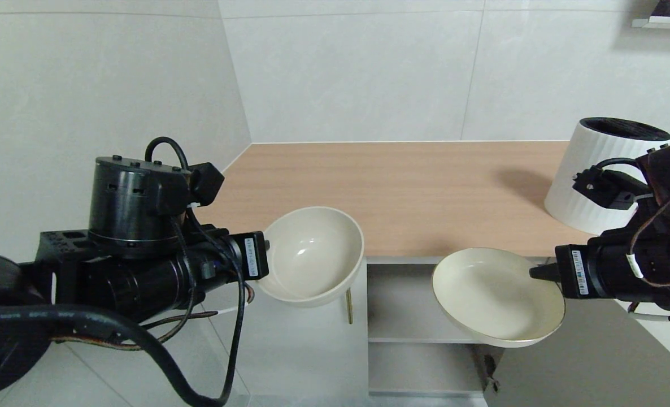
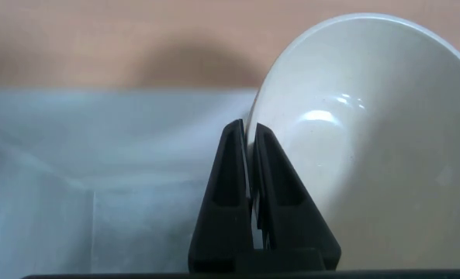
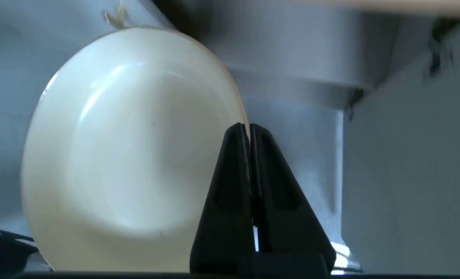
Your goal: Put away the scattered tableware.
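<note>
Left gripper (image 2: 251, 143): 2 fingers clamped on cream bowl (image 1: 312, 257) rim, centre-left of frame.
Right gripper (image 3: 250, 143): fingers pinching cream plate (image 1: 496, 294) rim, lower right.

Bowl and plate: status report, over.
Left pincer shut on bowl rim. Right pincer shut on plate rim. Both held before open cabinet; no obstruction seen.

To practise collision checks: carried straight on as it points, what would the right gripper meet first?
Beyond its plate, the right gripper probably meets the open cabinet, its back wall; depth is unclear.
</note>
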{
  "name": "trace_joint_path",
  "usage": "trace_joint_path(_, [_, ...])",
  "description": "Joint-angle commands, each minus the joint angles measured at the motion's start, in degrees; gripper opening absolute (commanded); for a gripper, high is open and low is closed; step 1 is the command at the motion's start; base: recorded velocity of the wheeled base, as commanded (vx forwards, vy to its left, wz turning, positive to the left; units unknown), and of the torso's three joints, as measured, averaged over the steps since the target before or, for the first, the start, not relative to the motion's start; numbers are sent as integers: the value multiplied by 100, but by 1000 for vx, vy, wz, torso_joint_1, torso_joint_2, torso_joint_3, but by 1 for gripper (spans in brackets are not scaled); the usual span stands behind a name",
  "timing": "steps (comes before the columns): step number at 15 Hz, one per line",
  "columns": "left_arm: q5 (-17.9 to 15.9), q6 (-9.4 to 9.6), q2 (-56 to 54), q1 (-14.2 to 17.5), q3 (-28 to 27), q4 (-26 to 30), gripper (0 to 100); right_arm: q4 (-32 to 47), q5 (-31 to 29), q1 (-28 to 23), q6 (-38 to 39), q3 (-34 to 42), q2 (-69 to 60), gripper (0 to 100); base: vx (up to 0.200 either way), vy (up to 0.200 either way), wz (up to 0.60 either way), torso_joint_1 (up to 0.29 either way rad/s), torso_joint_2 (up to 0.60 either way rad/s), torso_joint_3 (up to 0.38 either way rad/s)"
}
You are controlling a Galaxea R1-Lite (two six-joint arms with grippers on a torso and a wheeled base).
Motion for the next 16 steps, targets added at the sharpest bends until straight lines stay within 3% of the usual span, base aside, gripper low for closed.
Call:
trace_joint_path(1, [5,-1,73,-3,6,4,0,-8,-11,-1,-4,10,170,0,0,0,0,0,0,0])
trace_joint_path(8, [5,87,126,-39,32,4,0,-482,-28,-36,-12,230,329,0,0,0,0,-9,22,10])
trace_joint_path(16, [23,149,126,-39,41,4,0,-509,-37,-36,-12,247,364,0,0,0,0,-176,442,263])
